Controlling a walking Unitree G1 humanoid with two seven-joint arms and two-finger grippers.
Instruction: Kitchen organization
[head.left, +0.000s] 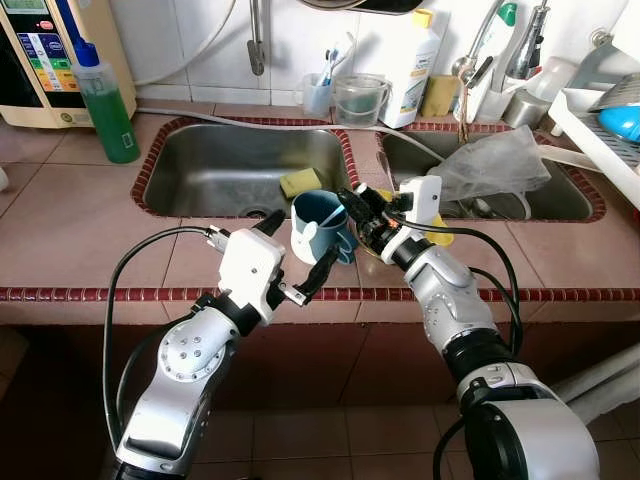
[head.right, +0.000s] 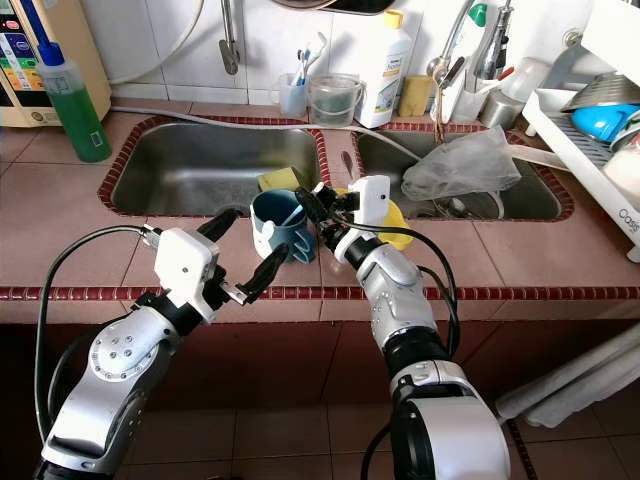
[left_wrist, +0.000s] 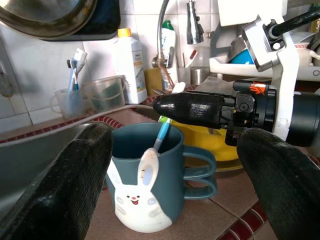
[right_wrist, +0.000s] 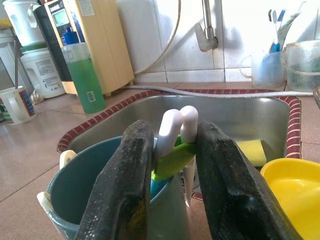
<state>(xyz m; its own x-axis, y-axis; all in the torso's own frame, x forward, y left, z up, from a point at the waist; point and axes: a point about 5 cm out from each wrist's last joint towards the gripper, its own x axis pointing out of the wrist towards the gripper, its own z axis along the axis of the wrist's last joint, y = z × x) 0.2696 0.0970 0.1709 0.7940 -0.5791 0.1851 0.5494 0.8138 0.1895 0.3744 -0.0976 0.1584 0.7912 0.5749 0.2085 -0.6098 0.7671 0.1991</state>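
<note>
Two grippers meet at the teal bunny cup (head.left: 322, 226), which stands on the tiled tabletop (head.left: 80, 240) between the left sink (head.left: 215, 168) and the tabletop's front edge. Our right gripper (right_wrist: 172, 150) is at the cup's rim, pinching white and green toothbrush handles (right_wrist: 176, 134) that reach down into the cup. Our left gripper (left_wrist: 175, 165) is spread wide just in front of the cup, a finger on each side without touching it, and a yellow bowl (left_wrist: 212, 142) sits just behind the cup's handles.

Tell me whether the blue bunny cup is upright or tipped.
Upright. The blue bunny cup stands on its base on the tiled counter, mouth up, with the right gripper pinching toothbrush handles inside it.
</note>
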